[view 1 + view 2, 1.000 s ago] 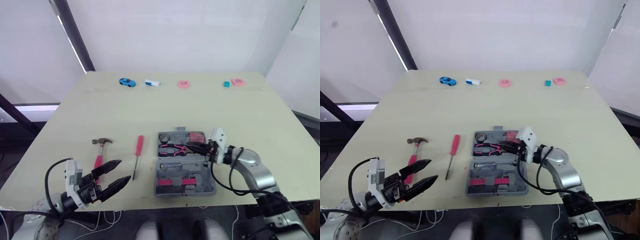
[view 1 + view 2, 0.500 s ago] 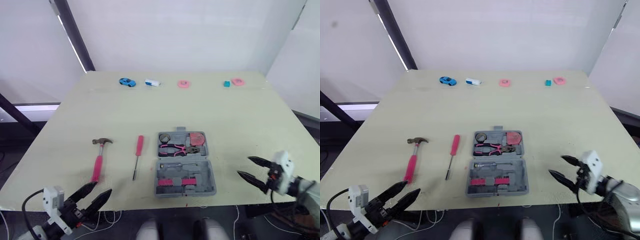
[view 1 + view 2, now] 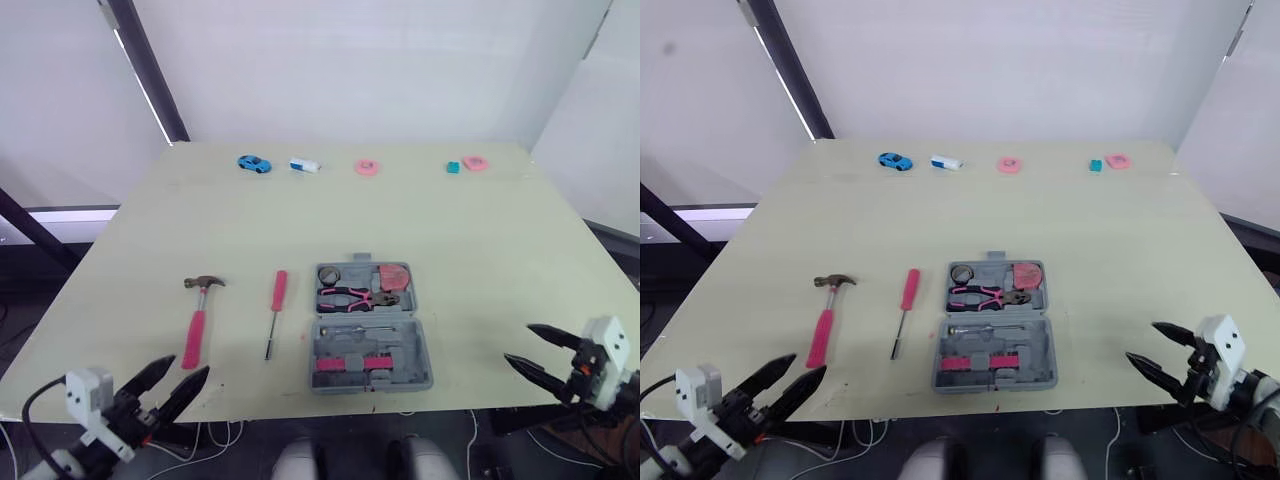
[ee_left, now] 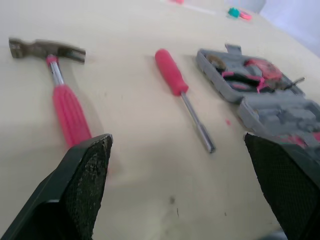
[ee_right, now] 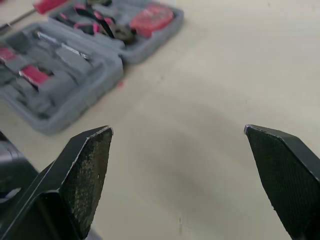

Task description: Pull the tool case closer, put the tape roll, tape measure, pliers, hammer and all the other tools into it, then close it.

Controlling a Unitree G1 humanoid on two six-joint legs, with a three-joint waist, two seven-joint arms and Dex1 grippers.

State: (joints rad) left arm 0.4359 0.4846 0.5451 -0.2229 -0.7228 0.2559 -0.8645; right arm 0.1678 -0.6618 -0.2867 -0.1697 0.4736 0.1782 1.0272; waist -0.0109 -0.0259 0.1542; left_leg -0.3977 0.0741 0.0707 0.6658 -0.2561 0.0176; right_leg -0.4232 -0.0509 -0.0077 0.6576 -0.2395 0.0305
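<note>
Left claw (image 3: 188, 367) and right claw (image 3: 520, 343) both spread, empty, at frame's lower corners; a low left reach might shove hammer (image 3: 195, 325) off bench (image 3: 450, 230).

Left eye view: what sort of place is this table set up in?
Probably a robot test booth rather than a workshop: a pale table closed in by plain white panels, an open tool case, and a blue toy car among trinkets along the far edge.

Light is bright, even and diffuse across the table (image 3: 450, 230). Ahead of the left gripper (image 4: 177, 137), the hammer (image 4: 62, 95) casts a soft, faint shadow.
</note>
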